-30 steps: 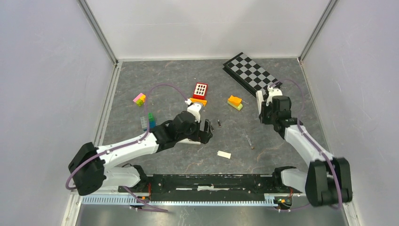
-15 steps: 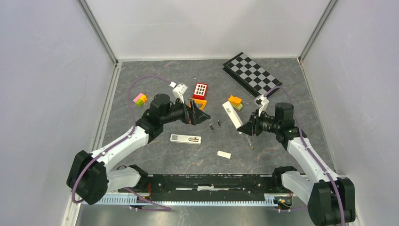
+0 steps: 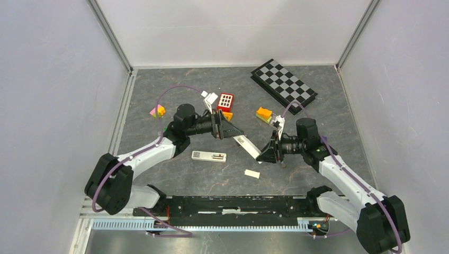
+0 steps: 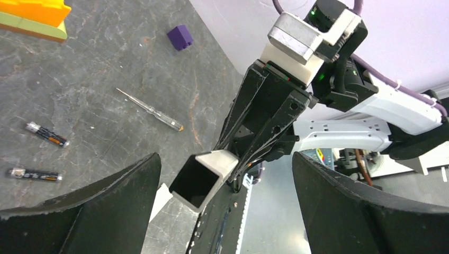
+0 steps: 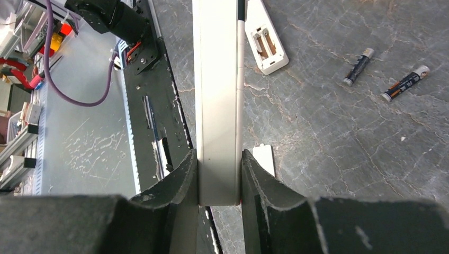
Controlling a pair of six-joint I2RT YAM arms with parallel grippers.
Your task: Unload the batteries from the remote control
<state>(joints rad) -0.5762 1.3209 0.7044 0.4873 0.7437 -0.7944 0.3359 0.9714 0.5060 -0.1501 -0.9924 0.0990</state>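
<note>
My right gripper (image 3: 265, 154) is shut on a long white remote (image 3: 247, 146) and holds it off the table, slanting toward the left arm; in the right wrist view the fingers (image 5: 180, 182) clamp its sides (image 5: 217, 106). My left gripper (image 3: 232, 132) is open. In its wrist view the remote's dark end (image 4: 204, 179) sits between the wide jaws (image 4: 225, 159), touching neither. Two batteries (image 4: 46, 134) (image 4: 33, 173) lie loose on the table, also in the right wrist view (image 5: 358, 66) (image 5: 405, 83). A second white remote (image 3: 208, 156) lies flat with its compartment open.
A small white cover (image 3: 252, 173) lies near the front. A thin grey tool (image 4: 150, 109) lies right of the batteries. A checkerboard (image 3: 283, 79) lies at the back right, a red block (image 3: 225, 100) and coloured bricks (image 3: 263, 114) (image 3: 157, 111) behind the grippers.
My right gripper has carried the white remote left and higher, so its end now sits between my left gripper's open jaws. My left gripper has shifted slightly to the right.
</note>
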